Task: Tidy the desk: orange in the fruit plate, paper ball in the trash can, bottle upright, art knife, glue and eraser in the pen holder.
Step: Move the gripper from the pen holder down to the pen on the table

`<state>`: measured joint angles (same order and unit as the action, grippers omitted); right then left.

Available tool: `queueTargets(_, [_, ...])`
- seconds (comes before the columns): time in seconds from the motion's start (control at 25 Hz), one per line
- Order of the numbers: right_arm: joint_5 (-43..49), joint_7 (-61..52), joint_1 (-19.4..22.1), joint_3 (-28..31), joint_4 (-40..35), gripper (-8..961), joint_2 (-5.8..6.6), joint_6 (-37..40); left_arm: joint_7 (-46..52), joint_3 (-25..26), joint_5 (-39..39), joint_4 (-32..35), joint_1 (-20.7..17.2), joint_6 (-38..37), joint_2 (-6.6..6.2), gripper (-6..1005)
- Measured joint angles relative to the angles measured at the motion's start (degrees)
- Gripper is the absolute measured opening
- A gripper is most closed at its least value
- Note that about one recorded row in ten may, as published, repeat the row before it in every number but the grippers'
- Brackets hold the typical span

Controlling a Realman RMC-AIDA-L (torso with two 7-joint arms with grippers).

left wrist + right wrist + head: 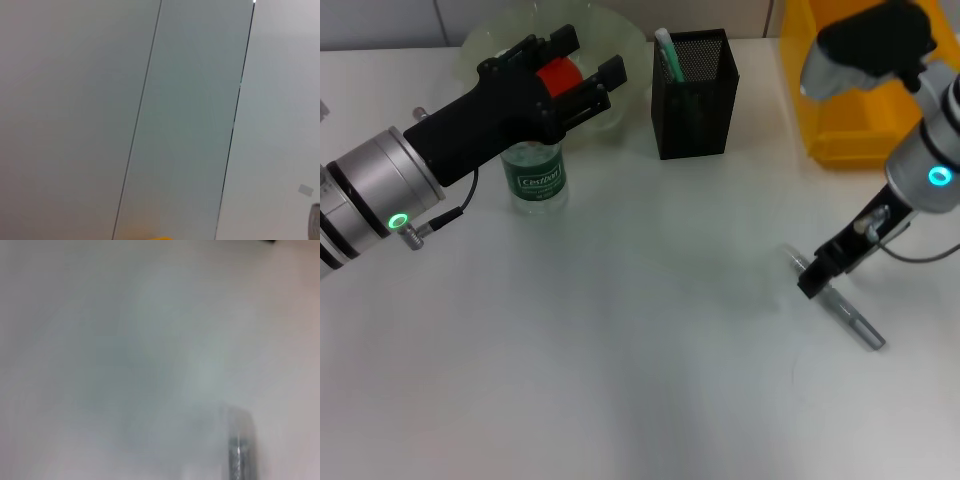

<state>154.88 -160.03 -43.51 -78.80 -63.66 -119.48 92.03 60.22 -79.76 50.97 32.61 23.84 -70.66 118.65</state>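
— Starting from the biggest?
— Yes. Looking at the desk (620,360), white and flat, carrying everything. Then seeing the trash can (840,115), yellow, standing at the far right corner, partly hidden behind the right arm; not managing to tell what is inside.
— And going on to the fruit plate?
— Finding the fruit plate (488,45) at the far left, pale green and wavy at the rim. Noticing the left gripper (588,58) reaching over it, jaws open, the orange (558,75) showing between them.
— Moving to the pen holder?
— Seeing the pen holder (695,100), black mesh, standing upright between plate and bin, just beside the plate. Spotting inside it a green and white stick (666,52), leaning in the corner nearest the plate.
— Then the bottle?
— Finding the bottle (535,178) standing upright in front of the plate, under the left arm.
— Ending with the smallest?
— Seeing the art knife (850,318), grey, lying flat on the right side. Watching the right gripper (815,275) touching down on its far end; jaws partly open, not gripping it yet.
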Motion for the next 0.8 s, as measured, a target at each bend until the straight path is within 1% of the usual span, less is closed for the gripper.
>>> queueTargets(0.04, [0.5,-0.7,0.1,-1.2,0.8,603,-0.01,-0.5,0.0,0.0,0.0,0.0,0.0,0.0,0.0,771])
queueTargets(0.16, [1.3,-1.0,0.4,-2.0,1.7,602,-0.03,-1.2,0.0,0.0,0.0,0.0,0.0,0.0,0.0,771])
queueTargets(0.44, [1.3,-1.1,-0.1,-2.3,4.2,603,-0.05,-2.9,0.0,0.1,0.0,0.0,0.0,0.0,-0.07,771])
queueTargets(0.64, [1.3,-1.1,-0.2,-2.3,4.6,465,-0.12,-3.7,0.0,0.0,0.0,0.0,0.1,0.0,-0.09,771])
queueTargets(0.8, [1.3,-1.1,-0.7,-2.3,5.5,416,-0.14,-4.0,0.0,0.1,0.0,0.0,0.2,0.0,-0.09,771])
